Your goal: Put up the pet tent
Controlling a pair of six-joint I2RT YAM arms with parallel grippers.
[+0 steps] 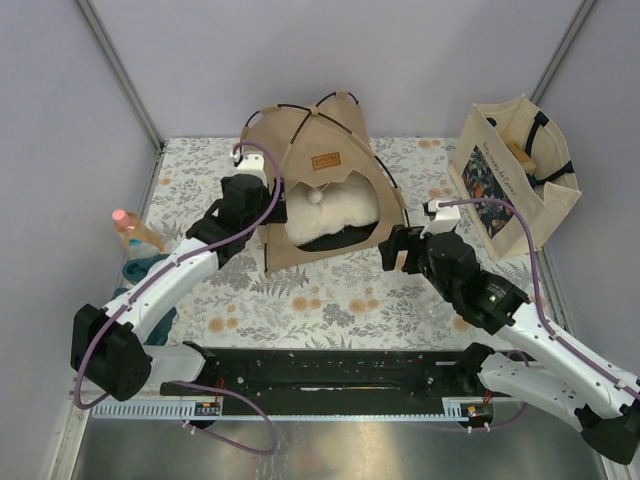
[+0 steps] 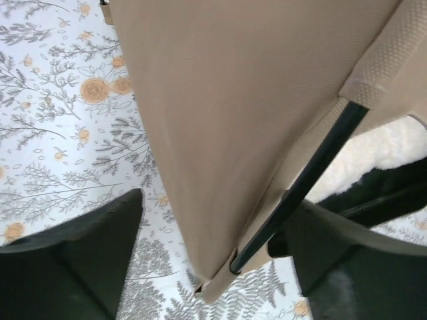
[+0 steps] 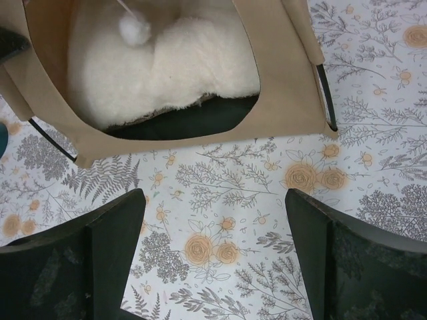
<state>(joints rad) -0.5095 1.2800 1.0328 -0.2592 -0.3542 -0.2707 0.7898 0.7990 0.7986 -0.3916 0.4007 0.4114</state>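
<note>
Nearly done, by the look of it: tan canvas pet tent with thin black poles (image 1: 310,140) upright at mid-table, white fluffy cushion (image 1: 335,212) inside, white pom-pom (image 3: 133,29) dangling in the arched doorway. Left gripper (image 2: 215,213) spread astride the tent's front-left corner, pinching nothing. Right gripper (image 3: 215,200) wide open over flowered tablecloth (image 3: 220,173) just before the doorway. Left, probably, only squaring the corner.
</note>
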